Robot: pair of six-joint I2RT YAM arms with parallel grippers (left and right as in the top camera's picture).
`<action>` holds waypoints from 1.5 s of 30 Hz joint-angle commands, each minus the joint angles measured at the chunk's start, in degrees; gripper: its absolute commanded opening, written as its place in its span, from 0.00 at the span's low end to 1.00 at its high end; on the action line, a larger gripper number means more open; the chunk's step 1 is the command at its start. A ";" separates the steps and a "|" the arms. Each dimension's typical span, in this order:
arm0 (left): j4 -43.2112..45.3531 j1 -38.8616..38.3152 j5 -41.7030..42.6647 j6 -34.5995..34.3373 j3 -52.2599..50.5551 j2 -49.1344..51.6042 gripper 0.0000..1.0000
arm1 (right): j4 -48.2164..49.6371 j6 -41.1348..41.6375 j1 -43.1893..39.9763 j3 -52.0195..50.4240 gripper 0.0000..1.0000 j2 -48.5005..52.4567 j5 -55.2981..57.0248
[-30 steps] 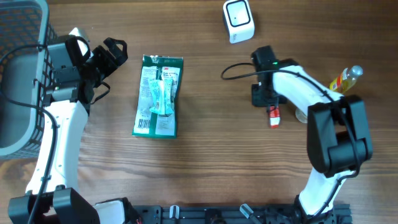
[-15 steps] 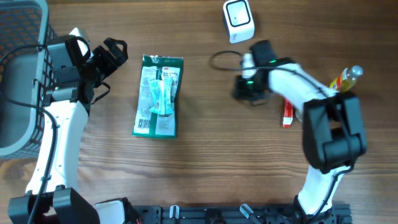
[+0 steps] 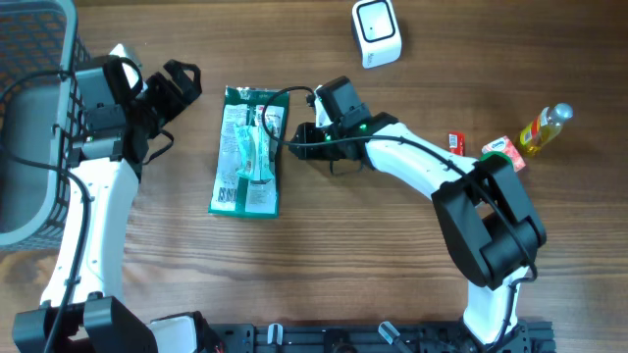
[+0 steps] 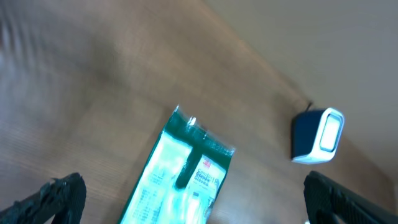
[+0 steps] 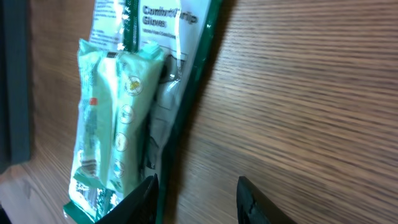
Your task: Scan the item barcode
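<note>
**Entry: right arm transferred from loose goods to glove package**

Table (image 3: 324, 265): wood-grain top, listed as the bearing surface for all items below.

Wire basket (image 3: 25, 137): recorded at the nine o'clock edge; not involved.

Right arm (image 3: 422, 172): a second earlier it was logged at three o'clock, over a red sachet (image 3: 455, 143). It was since swung across the table towards ten o'clock, and the sachet was left behind on the wood.

Glove package (image 3: 250, 150): the task's item, found lying flat at roughly ten o'clock of centre, long axis twelve to six, position unchanged. A barcode could be made out on the upper face, near the lower-left corner.

Right gripper (image 3: 299, 137): arrived at the package's two o'clock edge. Its fingers (image 5: 144, 196) were seen parted, with bare wood between them and nothing held.

Left gripper (image 3: 177, 88): unchanged, spread to its widest and empty, well apart from the package at its ten o'clock.

Barcode scanner (image 3: 376, 32): standing at twelve o'clock, untouched.

Bottle (image 3: 546, 126), small carton (image 3: 503, 154): grouped with the sachet at three o'clock.

Assessment: the sachet was judged finished with, and the glove package taken to be the next item. A grasp at its edge was still to be made before it could be presented to the scanner.
</note>
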 commanded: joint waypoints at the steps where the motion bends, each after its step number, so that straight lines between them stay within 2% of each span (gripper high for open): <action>1: -6.54 0.24 1.14 3.02 -0.04 0.26 0.81 | -1.86 -2.86 -2.56 0.57 0.41 0.74 -2.95; 2: -10.01 -0.35 1.03 5.46 -0.44 1.25 0.32 | -2.32 -3.32 -3.17 0.57 0.41 0.74 -2.89; 3: -11.13 -1.18 0.13 5.77 -1.64 2.75 0.13 | -2.56 -3.41 -3.85 0.57 0.42 0.74 -2.91; 4: -10.64 -2.51 -0.22 5.79 -3.21 4.57 0.12 | -2.64 -3.45 -4.28 0.57 0.43 0.74 -2.91; 5: -10.29 -3.98 -0.20 5.79 -4.59 6.73 0.22 | -2.69 -4.42 -4.68 0.57 0.44 0.74 -2.91; 7: -10.49 -7.10 -0.20 5.88 -5.40 11.19 0.31 | -3.15 -5.95 -4.76 0.57 0.45 0.74 -2.49; 10: -9.29 -12.41 -0.20 11.85 -5.40 17.29 0.44 | -4.00 -6.47 -4.76 0.57 0.48 0.74 -2.47; 13: -9.14 -13.62 -0.22 11.80 -5.40 19.02 0.47 | -4.33 -7.65 -4.76 0.57 0.49 0.74 -2.49; 16: -8.96 -13.62 -0.22 11.80 -5.42 19.37 0.42 | -4.35 -7.65 -4.76 0.57 0.49 0.74 -2.49; 18: -8.48 -13.51 -0.22 11.80 -5.42 19.34 0.27 | -4.33 -7.67 -4.76 0.57 0.50 0.74 -2.47; 19: -8.44 -13.51 -0.22 11.80 -5.40 19.37 0.08 | -4.33 -7.67 -4.76 0.57 0.49 0.74 -2.49; 20: -8.20 -13.49 -0.20 11.78 -5.31 19.21 0.04 | -4.31 -7.72 -4.76 0.57 0.48 0.74 -2.49; 22: -9.68 -12.96 1.14 11.80 -3.56 17.66 0.04 | -3.37 -7.72 -5.33 0.59 0.46 0.11 -4.96; 26: -10.21 -11.89 10.16 11.80 -1.11 10.80 0.04 | -1.51 -8.04 -9.53 0.59 0.51 -1.53 -24.79; 27: -10.19 -11.89 10.86 11.80 -1.11 9.33 0.04 | -2.16 -10.34 -10.73 0.57 0.51 -1.53 -29.14; 30: -11.67 -12.24 16.33 11.78 -1.11 7.93 0.04 | -6.38 -13.94 -13.05 0.57 0.51 -1.53 -32.15; 31: -13.05 -12.94 15.10 11.80 -1.14 8.15 0.04 | -8.04 -14.47 -13.97 0.57 0.51 -1.53 -30.21; 33: -13.86 -13.38 3.37 10.40 -1.31 8.15 0.04 | -10.45 -15.12 -14.71 0.57 0.52 -1.53 -22.88; 34: -13.68 -13.35 -2.51 8.98 -1.33 8.33 0.16 | -11.45 -15.15 -14.56 0.57 0.53 -1.51 -19.34; 35: -13.42 -13.35 -5.44 8.33 -1.33 8.57 0.50 | -12.70 -15.17 -14.27 0.57 0.54 -1.51 -16.59; 39: -10.56 -13.35 -5.35 8.31 -1.33 11.74 0.54 | -13.29 -15.12 -13.90 0.57 0.55 -1.51 -13.99; 43: -8.63 -13.35 -5.35 8.31 -1.33 17.20 0.50 | -13.31 -15.15 -13.90 0.57 0.55 -1.51 -13.97; 45: -7.30 -13.38 -4.61 8.09 -1.33 19.80 0.42 | -13.31 -15.15 -13.90 0.57 0.55 -1.51 -13.97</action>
